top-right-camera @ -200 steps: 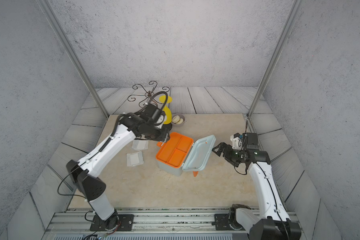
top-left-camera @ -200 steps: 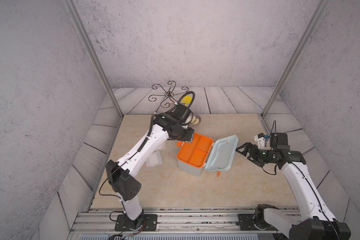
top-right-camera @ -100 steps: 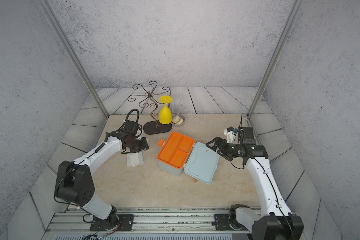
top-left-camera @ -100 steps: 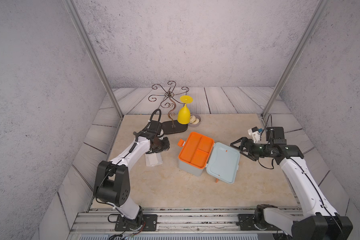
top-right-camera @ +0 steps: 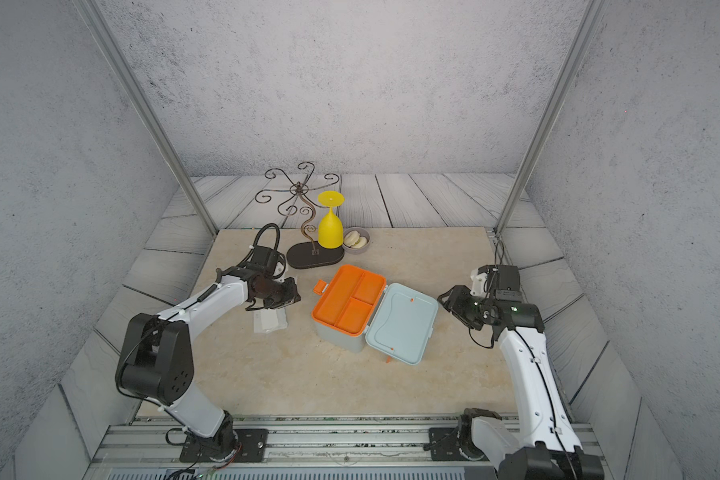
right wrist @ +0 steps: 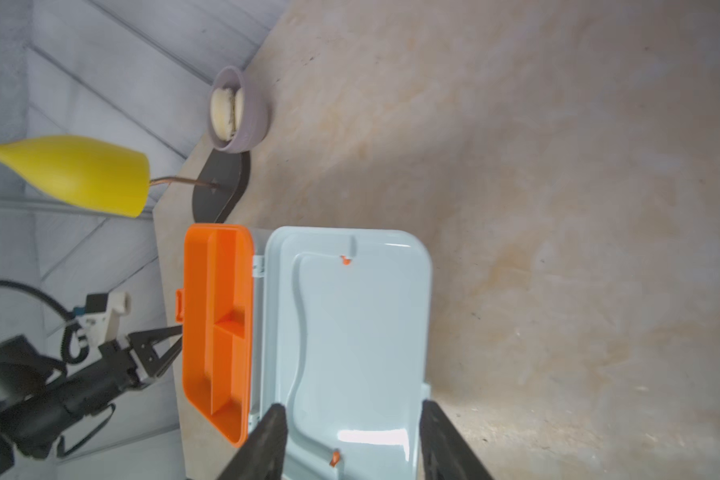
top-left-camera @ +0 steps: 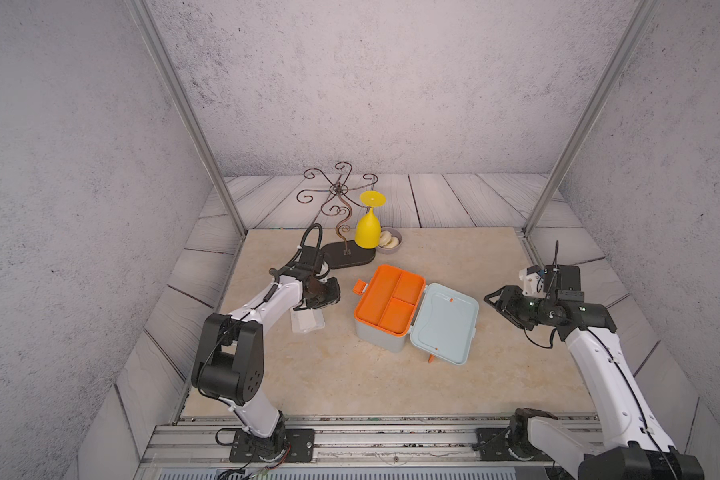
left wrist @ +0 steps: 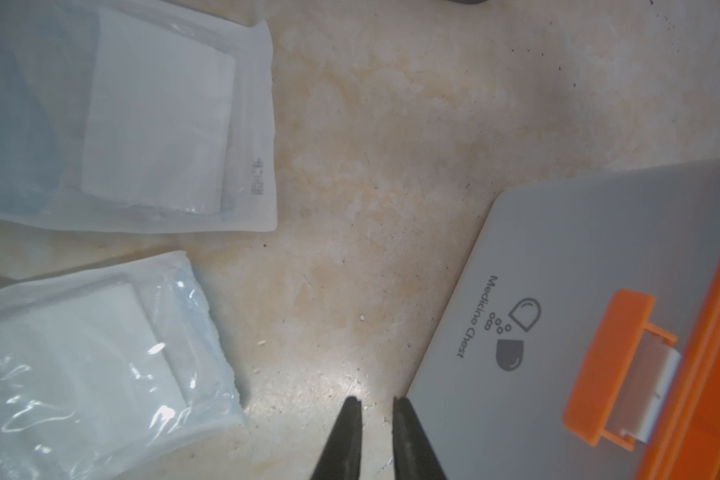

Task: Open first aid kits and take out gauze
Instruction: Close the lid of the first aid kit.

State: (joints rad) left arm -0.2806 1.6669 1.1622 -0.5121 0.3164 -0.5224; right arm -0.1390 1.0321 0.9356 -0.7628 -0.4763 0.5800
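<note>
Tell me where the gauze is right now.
The gauze lies on the table in two packets, on the left arm's side of the open first aid kit, beside the left gripper; both show in the left wrist view.

We see the first aid kit [top-left-camera: 381, 343] in smooth, faintly glossy plastic, the gauze [left wrist: 154, 124] cloth-like under shiny, crinkled clear wrappers [left wrist: 202, 332], the desk [top-left-camera: 350, 382] matt and stone-like.

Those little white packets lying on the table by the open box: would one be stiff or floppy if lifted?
Probably floppy: the crinkled gauze packet has puckered clear film around a thin pad. Likely very light for the same reason. Its glossy film may be slippery, and lying low on the table it offers little edge to pinch.
</note>
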